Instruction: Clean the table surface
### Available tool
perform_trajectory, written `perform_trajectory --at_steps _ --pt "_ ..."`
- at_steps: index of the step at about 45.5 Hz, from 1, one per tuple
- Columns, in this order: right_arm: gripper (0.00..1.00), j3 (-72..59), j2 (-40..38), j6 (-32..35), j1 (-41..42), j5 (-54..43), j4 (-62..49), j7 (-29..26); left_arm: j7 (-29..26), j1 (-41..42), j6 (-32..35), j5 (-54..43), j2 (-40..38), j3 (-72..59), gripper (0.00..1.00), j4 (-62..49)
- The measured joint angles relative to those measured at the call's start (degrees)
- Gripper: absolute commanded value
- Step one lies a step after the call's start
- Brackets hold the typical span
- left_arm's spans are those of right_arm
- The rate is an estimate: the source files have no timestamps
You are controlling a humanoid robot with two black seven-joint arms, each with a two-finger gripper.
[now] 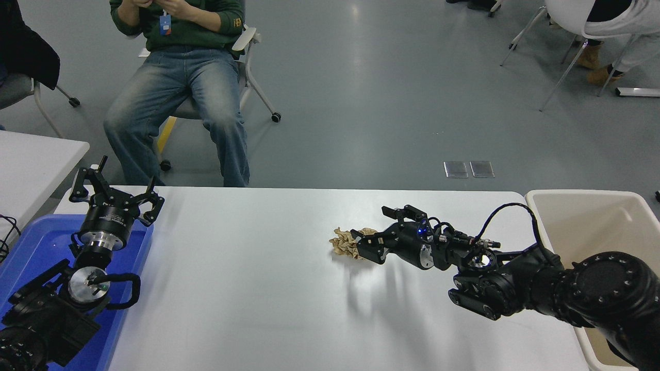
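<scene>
The large, smooth, matte white rectangular tabletop (247,288) fills the lower half of the head view, its far edge running below a grey floor. A beige plastic bin (585,206) stands against the tabletop's right edge, and a blue plastic tray (31,242) sits at its left edge, beside a smaller white tabletop (31,159) at the far left. Beyond the far edge, near the left corner, a person in blue jeans and a green top (180,87) sits on a wheeled chair.

The black right arm (557,288) reaches in from the lower right corner, across the tabletop's right part toward its middle. Its black right gripper (364,242) lies low over the surface with its fingers wide open at the right side of a crumpled wad of brown paper (344,243); a lower finger (372,252) shows in front of the wad and another finger (402,211) sticks up behind, away from the paper. The wad is not gripped. The wad rests on the tabletop just right of centre, nearer the far edge than the near one.

The black left gripper (116,193) is parked at the left edge above the blue tray, its fingers spread wide and holding nothing.
</scene>
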Motion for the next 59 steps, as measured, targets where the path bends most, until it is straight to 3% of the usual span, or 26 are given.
perform_trajectory --at_steps 26,39,59 --pt "1.0 0.4 0.3 8.1 -0.8 10.8 0.4 -2.4 0.0 0.0 0.0 0.0 0.0 0.0 1.0 0.0" --pt "0.99 5.6 0.3 12.8 2.0 14.1 7.0 -3.1 0.0 0.0 0.0 0.0 0.0 0.0 1.0 0.0" --pt "0.99 10.4 0.3 16.5 3.8 14.2 9.8 -3.1 0.0 0.0 0.0 0.0 0.0 0.0 1.0 0.0"
